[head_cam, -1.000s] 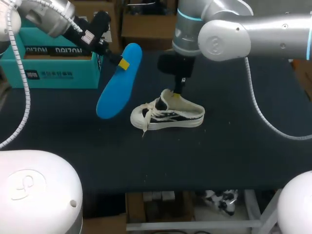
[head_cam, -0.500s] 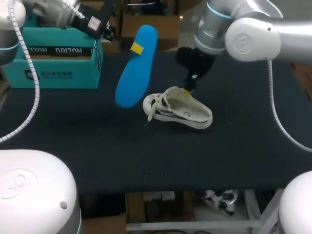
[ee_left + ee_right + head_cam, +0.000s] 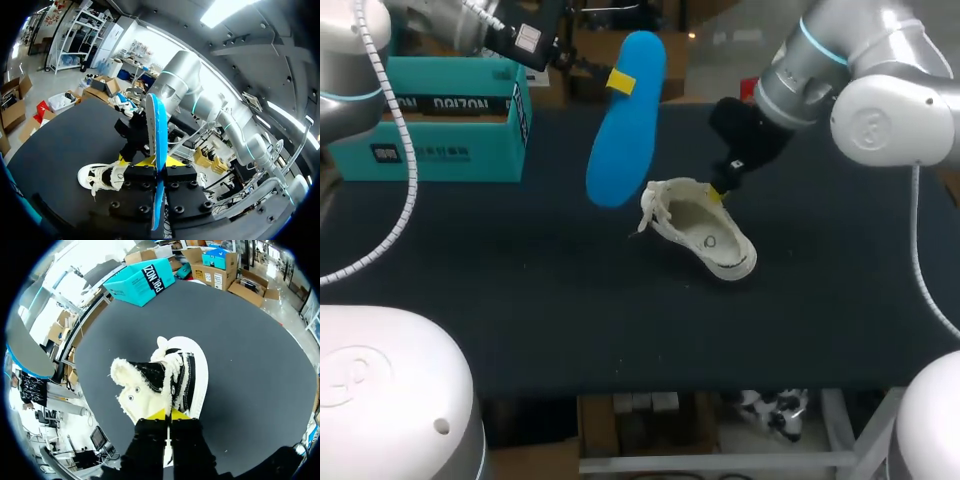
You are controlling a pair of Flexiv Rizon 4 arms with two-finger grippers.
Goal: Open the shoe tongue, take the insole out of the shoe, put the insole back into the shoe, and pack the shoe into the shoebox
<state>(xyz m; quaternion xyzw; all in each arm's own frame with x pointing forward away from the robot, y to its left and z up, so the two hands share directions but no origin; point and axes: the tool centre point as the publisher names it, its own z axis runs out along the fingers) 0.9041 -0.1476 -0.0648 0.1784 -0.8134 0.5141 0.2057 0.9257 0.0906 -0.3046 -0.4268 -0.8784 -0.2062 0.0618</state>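
Note:
A blue insole (image 3: 625, 120) hangs upright in the air over the table's back middle, my left gripper (image 3: 620, 81) shut on its upper part. In the left wrist view the insole (image 3: 159, 145) stands edge-on between the yellow tips of that gripper (image 3: 156, 162). A white and black shoe (image 3: 698, 227) hangs tipped just above the table, its fleecy opening facing up. My right gripper (image 3: 722, 192) is shut on the rim of the shoe's opening. In the right wrist view the gripper's (image 3: 169, 415) yellow tips pinch the fleecy lining of the shoe (image 3: 170, 377). The teal shoebox (image 3: 430, 115) stands at the back left.
The dark table (image 3: 520, 300) stretches bare in front of the shoe and to its right. The shoebox (image 3: 142, 280) shows far ahead of the right gripper across the table.
Both arms moved to the right. The insole rose and went rightwards. The shoe was carried right and turned, so its opening now faces up.

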